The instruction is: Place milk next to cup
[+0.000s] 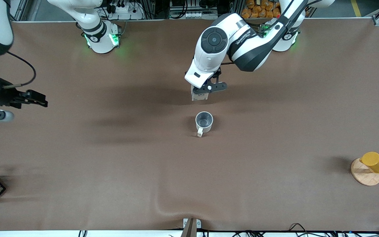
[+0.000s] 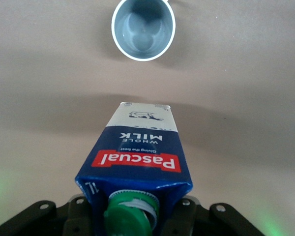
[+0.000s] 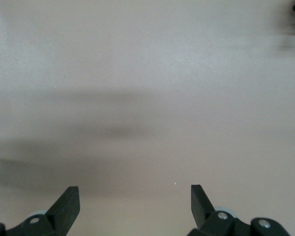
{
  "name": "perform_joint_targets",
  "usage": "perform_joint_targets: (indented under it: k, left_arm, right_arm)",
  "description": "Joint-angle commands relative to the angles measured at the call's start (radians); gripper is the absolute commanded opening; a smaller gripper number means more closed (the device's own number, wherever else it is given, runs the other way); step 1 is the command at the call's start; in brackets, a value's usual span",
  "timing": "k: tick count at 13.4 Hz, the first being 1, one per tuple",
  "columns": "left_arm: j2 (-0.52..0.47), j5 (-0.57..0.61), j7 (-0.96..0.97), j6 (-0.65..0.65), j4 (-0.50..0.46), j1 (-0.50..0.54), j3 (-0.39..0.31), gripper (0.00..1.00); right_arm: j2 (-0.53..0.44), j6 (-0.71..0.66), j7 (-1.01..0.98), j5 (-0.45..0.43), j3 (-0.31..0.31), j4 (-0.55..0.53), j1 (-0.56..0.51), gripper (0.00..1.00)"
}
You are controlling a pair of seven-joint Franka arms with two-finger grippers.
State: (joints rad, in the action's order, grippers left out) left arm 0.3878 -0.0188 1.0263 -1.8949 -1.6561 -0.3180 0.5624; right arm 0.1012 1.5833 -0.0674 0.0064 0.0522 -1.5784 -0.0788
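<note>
Blue gable-top milk (image 2: pixel 137 157) clamped, left gripper (image 1: pixel 200 95) (over table); round cup (image 1: pixel 204 121) nr.

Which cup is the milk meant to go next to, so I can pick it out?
Start at the middle of the brown table, under the left gripper that holds the milk carton. The mug stands just nearer the front camera. It is small, off-white, grey inside, with one handle, unlike the yellow cup on its wooden base.

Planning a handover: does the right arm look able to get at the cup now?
Probably yes: the right gripper is open and bare table lies between it and the cup; the left gripper holds the milk just past it.
</note>
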Motion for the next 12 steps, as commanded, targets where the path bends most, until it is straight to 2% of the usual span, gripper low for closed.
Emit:
perform_joint_targets:
  k: [1,3,12]
  left_arm:
    - [0.049,0.056,-0.001,-0.023,0.013,0.002,-0.002,0.50]
    - [0.065,0.088,-0.006,-0.023,0.012,-0.006,-0.002,0.50]
    - [0.103,0.123,-0.014,-0.093,0.007,0.000,-0.004,0.50]
  right_arm:
    - [-0.040,-0.066,-0.011,-0.011,0.023,0.055,-0.016,1.00]
    - [-0.038,-0.089,-0.011,-0.010,0.023,0.102,-0.016,1.00]
    - [-0.038,-0.103,0.020,-0.013,0.014,0.107,-0.061,1.00]
